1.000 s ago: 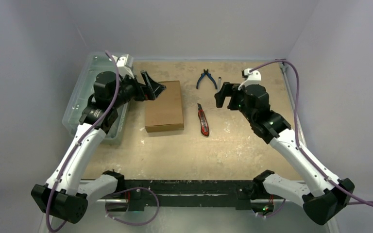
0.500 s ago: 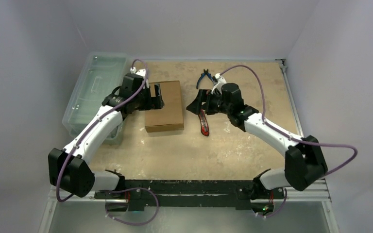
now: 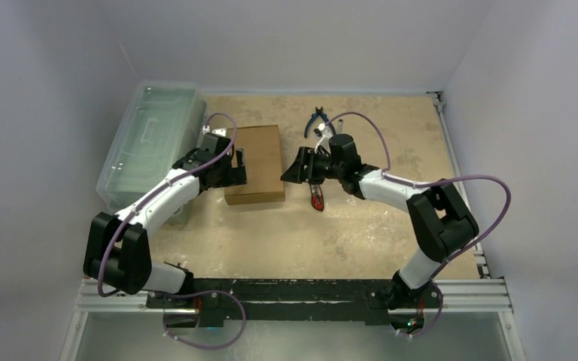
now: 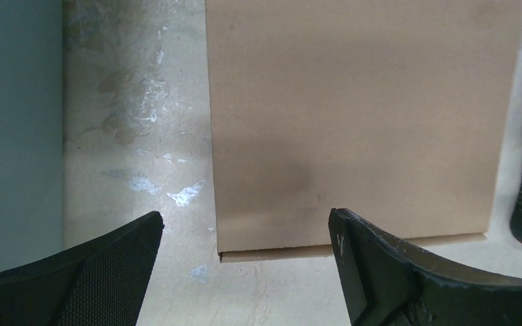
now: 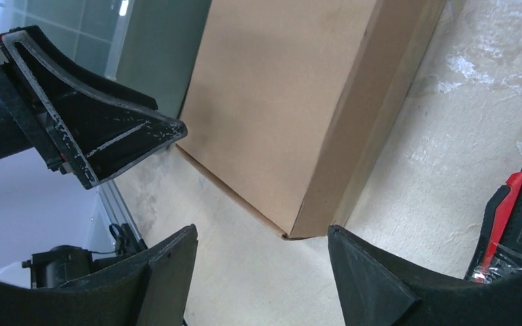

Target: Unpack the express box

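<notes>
Closed express box on the table, a gripper at either side.
A clear plastic bin lies along the table's left edge; the box lies flat mid-table, toward the far edge. The left gripper hangs over its near-left corner and the right gripper over its near-right corner (both with fingers spread, nothing between them). A red utility knife lies just right of the box, with blue pliers near the far edge.

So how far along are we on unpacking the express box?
Nothing looks done yet: the express box lies flat on the table, closed. In hand: the left gripper and right gripper hang open on either side of it, holding nothing. The red knife lies by the right gripper, not picked up. Left to do: open the flap and lift out whatever is inside.
</notes>
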